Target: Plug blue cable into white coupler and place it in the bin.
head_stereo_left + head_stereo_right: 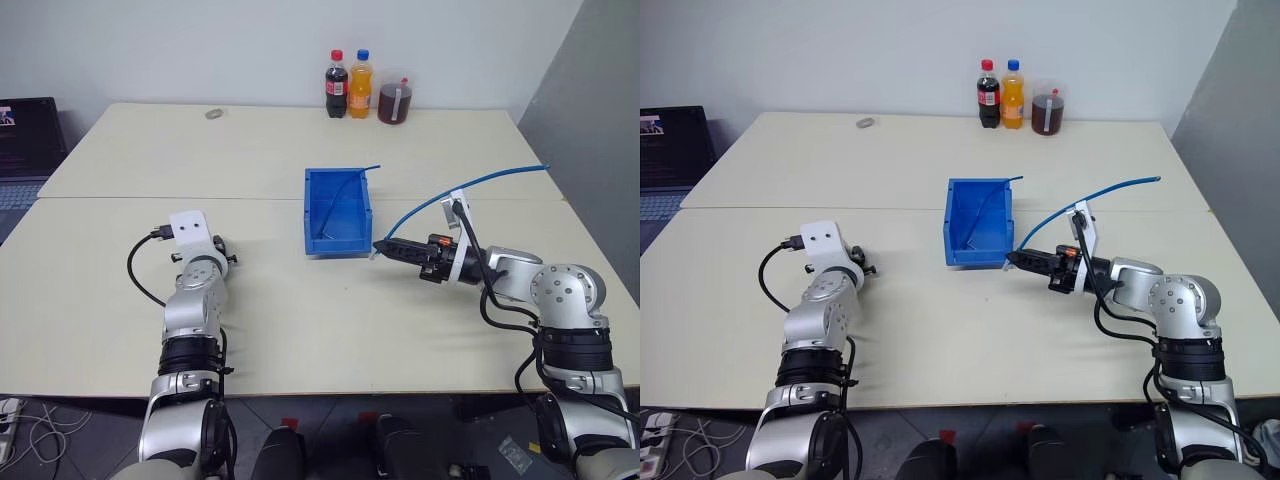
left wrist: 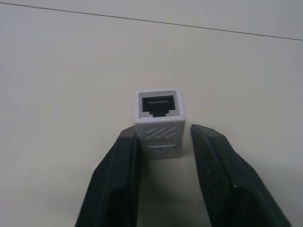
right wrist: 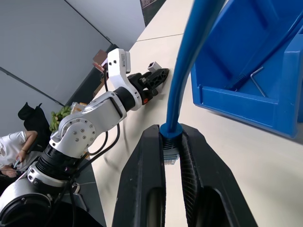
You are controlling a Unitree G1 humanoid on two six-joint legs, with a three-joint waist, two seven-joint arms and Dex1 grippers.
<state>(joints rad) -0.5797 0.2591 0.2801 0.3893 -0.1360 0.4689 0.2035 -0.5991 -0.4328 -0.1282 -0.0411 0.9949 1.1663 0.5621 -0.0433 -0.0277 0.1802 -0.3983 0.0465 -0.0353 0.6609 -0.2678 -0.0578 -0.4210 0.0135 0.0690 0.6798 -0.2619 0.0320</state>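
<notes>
The white coupler lies on the table with its dark socket in view of my left wrist. My left gripper is open, its black fingers close on either side of the coupler, with a thin gap at one finger. The blue cable arcs up and to the right from my right gripper, which is shut on its clear plug. That gripper hovers just right of the front corner of the blue bin, at mid-table.
Two bottles and a cup of dark drink stand at the table's far edge, with a small ring at far left. A thin bent wire lies in the bin. A seated person is off to my left.
</notes>
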